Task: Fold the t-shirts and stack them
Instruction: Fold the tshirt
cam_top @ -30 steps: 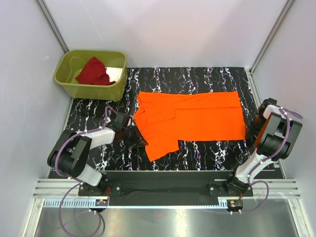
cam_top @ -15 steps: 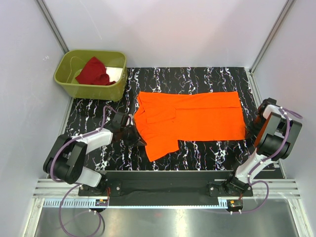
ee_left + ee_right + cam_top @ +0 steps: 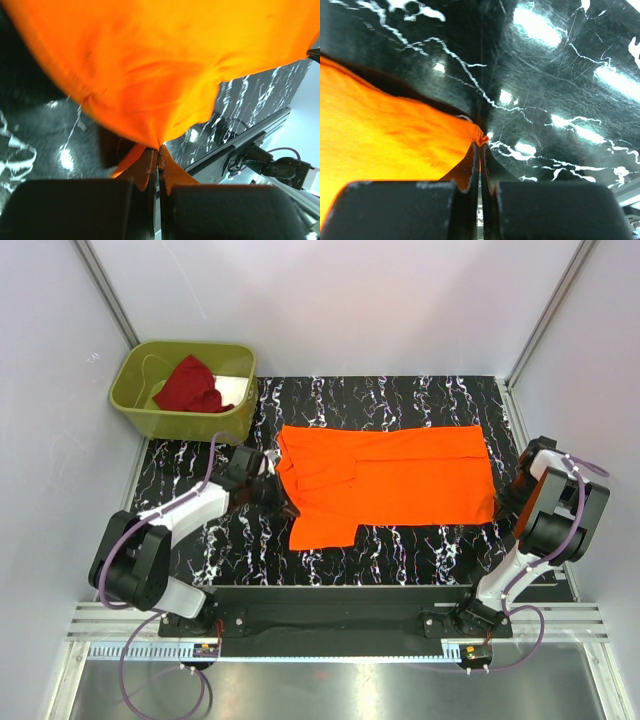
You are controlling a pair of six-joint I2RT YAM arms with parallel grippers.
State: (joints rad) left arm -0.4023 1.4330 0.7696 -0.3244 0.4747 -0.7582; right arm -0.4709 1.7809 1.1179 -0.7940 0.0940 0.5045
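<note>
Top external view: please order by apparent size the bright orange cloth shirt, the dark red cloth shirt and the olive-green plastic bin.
1. bright orange cloth shirt, spread flat
2. olive-green plastic bin
3. dark red cloth shirt, crumpled inside the bin

left tool (image 3: 159,150) clamped onto orange shirt (image 3: 400,475) edge, swung away from the arm bases, lower flap dragged leftward

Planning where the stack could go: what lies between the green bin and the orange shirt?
Only bare black marbled tabletop, seen in the top view, separates the green bin from the orange shirt. The dark red shirt lies inside the bin.
</note>
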